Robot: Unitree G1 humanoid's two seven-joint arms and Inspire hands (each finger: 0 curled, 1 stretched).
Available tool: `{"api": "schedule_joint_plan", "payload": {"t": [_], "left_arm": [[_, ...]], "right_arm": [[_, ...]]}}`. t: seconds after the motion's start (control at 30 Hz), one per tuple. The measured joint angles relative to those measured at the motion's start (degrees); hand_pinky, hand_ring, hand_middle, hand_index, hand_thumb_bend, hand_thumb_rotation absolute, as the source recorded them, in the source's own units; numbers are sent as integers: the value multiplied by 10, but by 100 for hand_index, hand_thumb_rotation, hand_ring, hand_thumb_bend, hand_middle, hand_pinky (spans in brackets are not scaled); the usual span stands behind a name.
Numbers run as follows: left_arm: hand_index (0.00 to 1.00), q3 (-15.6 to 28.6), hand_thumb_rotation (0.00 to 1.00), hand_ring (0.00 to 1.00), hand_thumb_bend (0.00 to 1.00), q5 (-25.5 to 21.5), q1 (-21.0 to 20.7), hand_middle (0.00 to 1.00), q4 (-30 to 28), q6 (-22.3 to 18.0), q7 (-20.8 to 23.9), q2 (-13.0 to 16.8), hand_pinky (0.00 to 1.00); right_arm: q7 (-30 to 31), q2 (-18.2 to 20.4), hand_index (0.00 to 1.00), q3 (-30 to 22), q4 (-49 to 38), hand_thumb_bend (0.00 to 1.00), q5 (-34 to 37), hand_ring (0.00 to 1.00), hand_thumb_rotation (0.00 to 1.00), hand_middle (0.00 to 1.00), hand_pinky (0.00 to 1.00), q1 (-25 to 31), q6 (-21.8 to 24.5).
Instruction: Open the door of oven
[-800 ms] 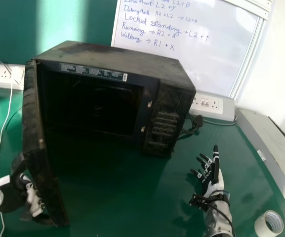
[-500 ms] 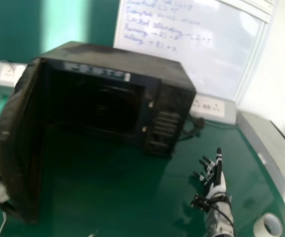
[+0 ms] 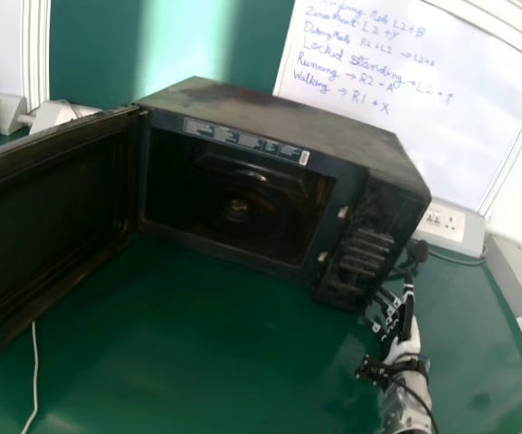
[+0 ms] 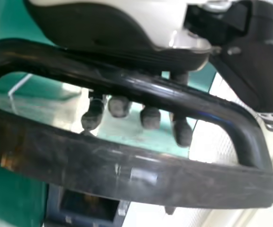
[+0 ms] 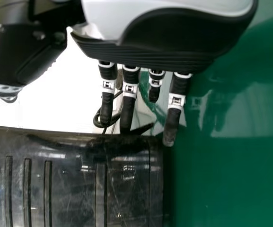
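Oven door [image 3: 48,217], black and hinged at the oven's left side, stands wide open, swung out to the left and toward the near side, its inner face with a dark window in sight. Its outer side carries a thick curved handle [image 4: 150,90]. The left hand [image 4: 98,30] is at that handle, with its fingers curled; they pass behind the bar, and their dark tips show in the gap between bar and door.

The oven [image 3: 279,117] sits on the far half of a green surface [image 3: 215,357], turned a little toward the left. Within the dark cavity a round turntable [image 3: 238,210] can be made out. A pale label strip [image 3: 242,140] runs above the opening, and a ridged control panel [image 3: 365,258] is to its right.

Just beside the oven's near right corner is the right hand [image 3: 405,348], open, with straight fingers pointing toward the far side; whether they touch the casing I cannot tell. A dark plug [image 3: 417,251] and its cable lie right of the oven.

Beyond are a socket box [image 3: 450,221], a whiteboard [image 3: 387,99] with blue handwriting and a green wall [image 3: 261,36]. A long grey case [image 3: 517,280] lies along the right edge, and a white cable [image 3: 34,380] runs across the near left.
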Motion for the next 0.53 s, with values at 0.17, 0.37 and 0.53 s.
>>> {"api": "schedule_joint_plan", "payload": {"t": [0.17, 0.37, 0.53], "left_arm": [[8, 0, 62, 0, 97, 21, -29, 7, 50, -30, -2, 3, 0], [8, 2, 65, 1, 94, 28, -50, 7, 90, -53, 12, 4, 0], [9, 10, 71, 1, 89, 30, -58, 7, 118, -76, 28, 9, 0]], "right_arm": [[4, 3, 74, 0, 0, 98, 0, 72, 93, 75, 62, -3, 1], [9, 10, 75, -1, 0, 95, 0, 72, 92, 76, 62, -5, 6], [11, 11, 74, 1, 0, 95, -2, 72, 94, 75, 60, -5, 6]]}}
